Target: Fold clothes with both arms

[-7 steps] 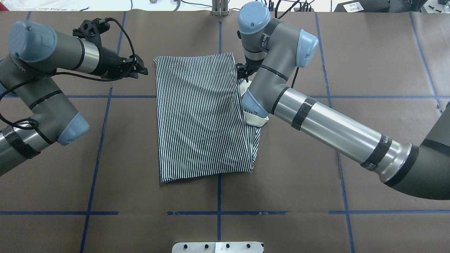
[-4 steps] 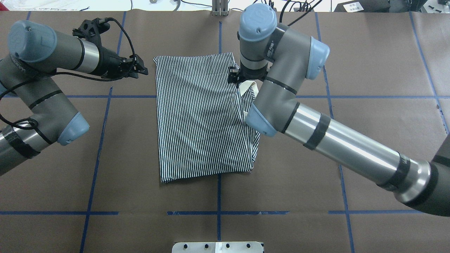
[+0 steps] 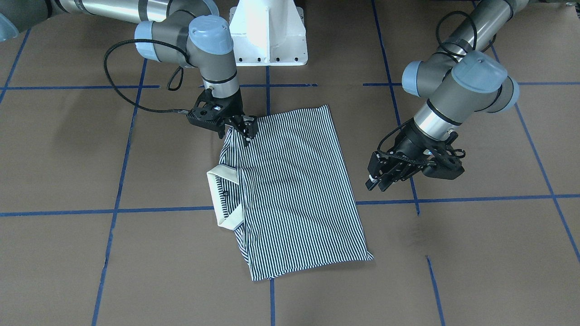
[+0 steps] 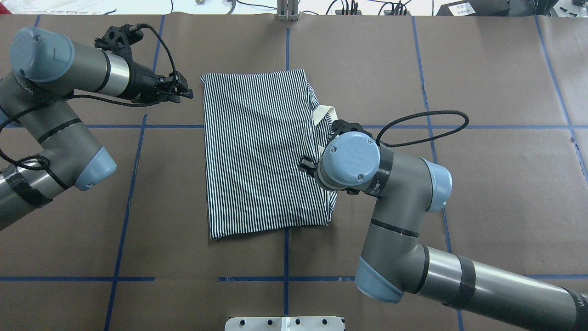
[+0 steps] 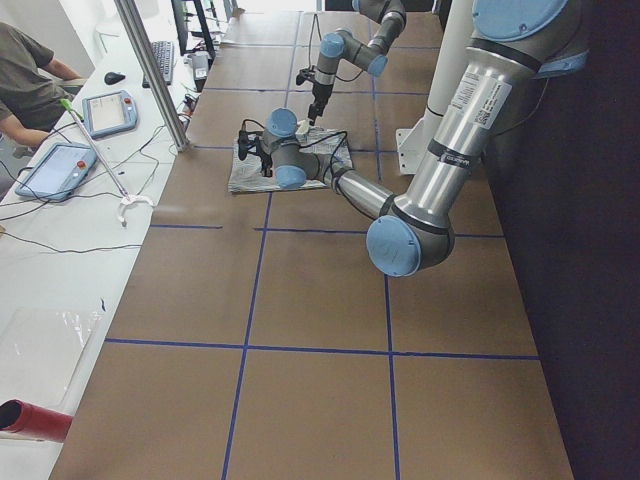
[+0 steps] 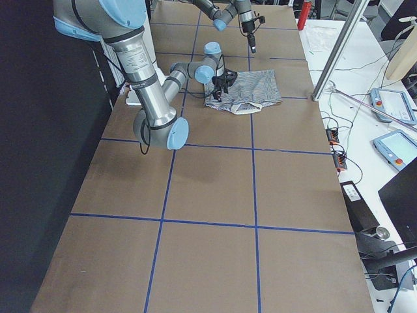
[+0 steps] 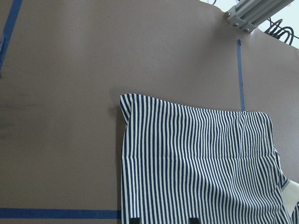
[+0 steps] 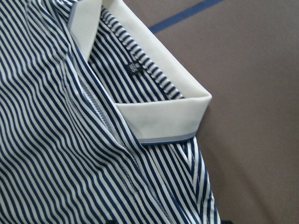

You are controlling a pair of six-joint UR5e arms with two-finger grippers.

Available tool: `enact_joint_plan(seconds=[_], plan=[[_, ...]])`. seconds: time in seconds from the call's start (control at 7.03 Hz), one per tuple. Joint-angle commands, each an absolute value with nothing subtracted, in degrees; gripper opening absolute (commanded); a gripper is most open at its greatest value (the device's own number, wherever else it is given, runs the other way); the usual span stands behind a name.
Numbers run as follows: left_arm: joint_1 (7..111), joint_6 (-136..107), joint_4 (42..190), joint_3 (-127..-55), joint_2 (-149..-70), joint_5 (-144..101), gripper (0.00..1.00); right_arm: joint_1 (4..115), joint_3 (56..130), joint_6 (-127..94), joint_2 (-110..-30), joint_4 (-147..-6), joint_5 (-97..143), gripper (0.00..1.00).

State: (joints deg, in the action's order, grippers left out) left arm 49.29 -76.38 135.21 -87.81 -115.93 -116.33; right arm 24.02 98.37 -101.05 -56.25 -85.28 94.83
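The striped polo shirt (image 4: 264,151) lies folded into a flat rectangle on the brown table, and its cream collar (image 3: 224,199) sticks out at the robot's right edge. My right gripper (image 3: 240,129) points down at that edge, between the collar and the corner nearest the robot, with its fingers apart and nothing in them. The right wrist view is filled with the collar (image 8: 163,114) and stripes. My left gripper (image 4: 186,92) hovers open beside the shirt's far left corner, apart from the cloth. The left wrist view looks onto that corner of the shirt (image 7: 196,158).
Blue tape lines (image 4: 133,174) divide the brown table cover into squares. The white pedestal base (image 3: 267,31) stands behind the shirt on the robot's side. A metal bracket (image 4: 287,11) sits at the far edge. A person (image 5: 30,85) sits at a side desk with tablets.
My right arm swung back toward the robot along the shirt's right edge, from the far right corner to below the collar. The left arm and the shirt stayed still.
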Motion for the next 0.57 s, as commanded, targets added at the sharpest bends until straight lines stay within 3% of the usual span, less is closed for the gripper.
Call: enact_joint_plan(seconds=[0.0, 0.43], plan=[[49.3, -76.4, 135.2, -87.8, -115.9, -116.3, 0.45, 20.8, 98.5, -107.7, -57.0, -85.2, 93.3, 0.79], [49.3, -76.4, 135.2, -87.9, -115.9, -116.4, 0.45, 20.0, 97.9, -107.8, -57.6, -85.9, 93.5, 0.76]])
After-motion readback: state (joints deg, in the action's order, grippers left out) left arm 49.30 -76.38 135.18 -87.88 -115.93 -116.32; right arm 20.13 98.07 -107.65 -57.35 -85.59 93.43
